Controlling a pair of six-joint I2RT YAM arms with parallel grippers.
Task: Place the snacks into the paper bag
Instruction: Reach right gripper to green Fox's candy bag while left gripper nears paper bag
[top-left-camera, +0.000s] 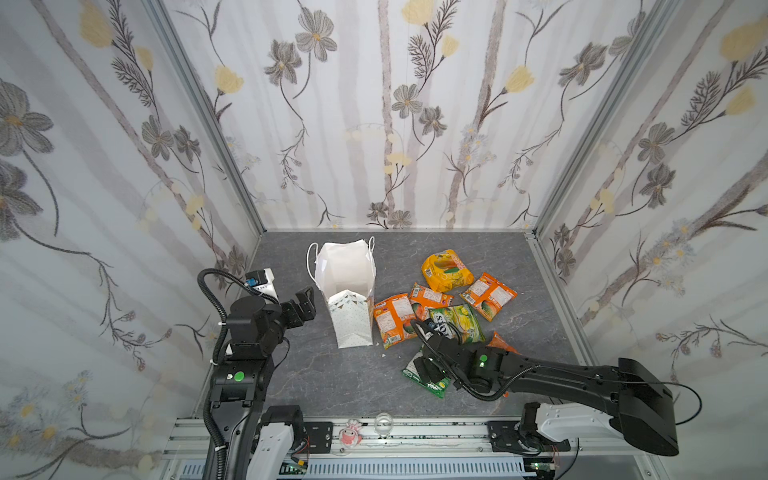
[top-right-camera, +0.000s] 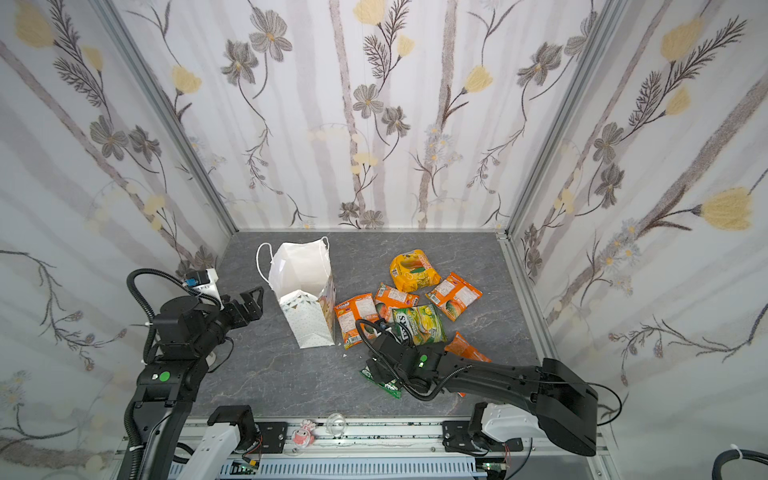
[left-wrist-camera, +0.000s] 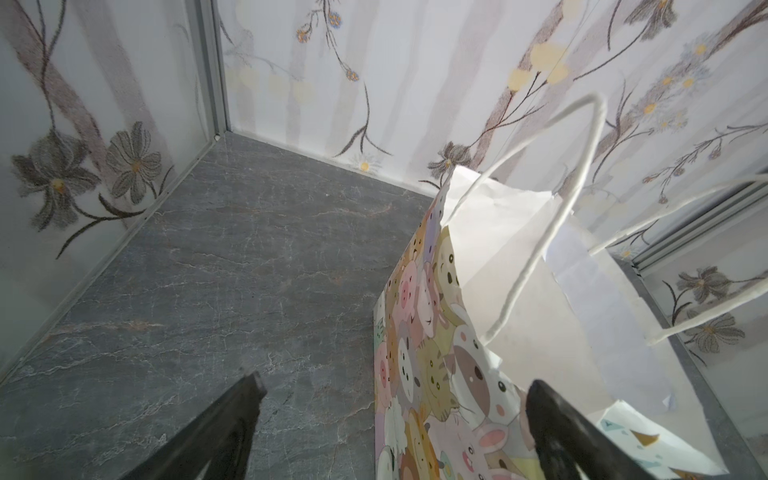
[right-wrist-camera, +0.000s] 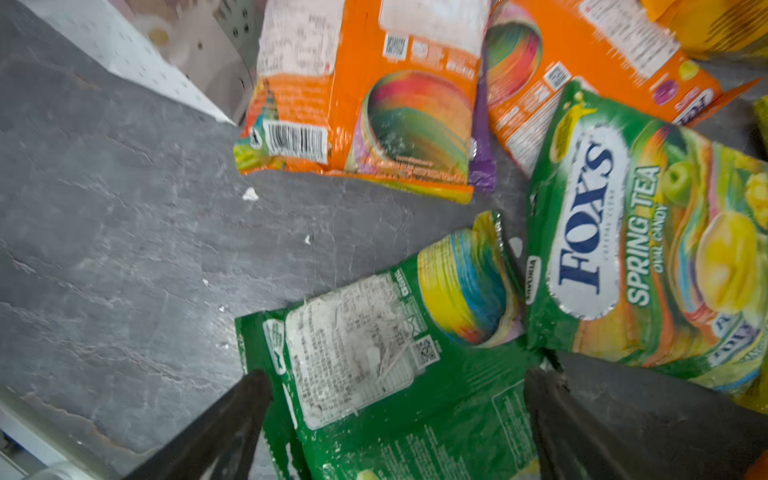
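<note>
In both top views the paper bag (top-left-camera: 353, 328) stands upright on the grey desk (top-left-camera: 332, 374), mouth open, left of centre. The snacks lie in a loose cluster just to its right: a puffy yellow packet (top-left-camera: 446, 270) farthest back, orange packets (top-left-camera: 392, 318) in front of it, and a green FOX'S packet (top-left-camera: 457, 322) overlapping them. The left pincer (top-left-camera: 305, 305) hangs beside the bag, jaws apart, gripping nothing. The right pincer (top-left-camera: 426, 368) is low over a second green packet (top-left-camera: 434, 386) at the front of the cluster.

Over to the left wrist view: the left pincer (left-wrist-camera: 395, 382) is spread wide and empty. The bag's cartoon-animal side and white inside (left-wrist-camera: 519, 270) loom close, cord handles (left-wrist-camera: 540, 232) arching up.

Now the right wrist view: the right pincer (right-wrist-camera: 395, 378) is wide open, one finger on each side of the green packet (right-wrist-camera: 374, 361), which lies label-side up on the desk. It is not clamped. The FOX'S packet (right-wrist-camera: 623, 232) sits just beside it, an orange packet (right-wrist-camera: 365, 95) beyond, with a purple edge (right-wrist-camera: 482, 166) peeking from under that. The bag's dotted corner (right-wrist-camera: 137, 62) shows at the far edge.
</note>
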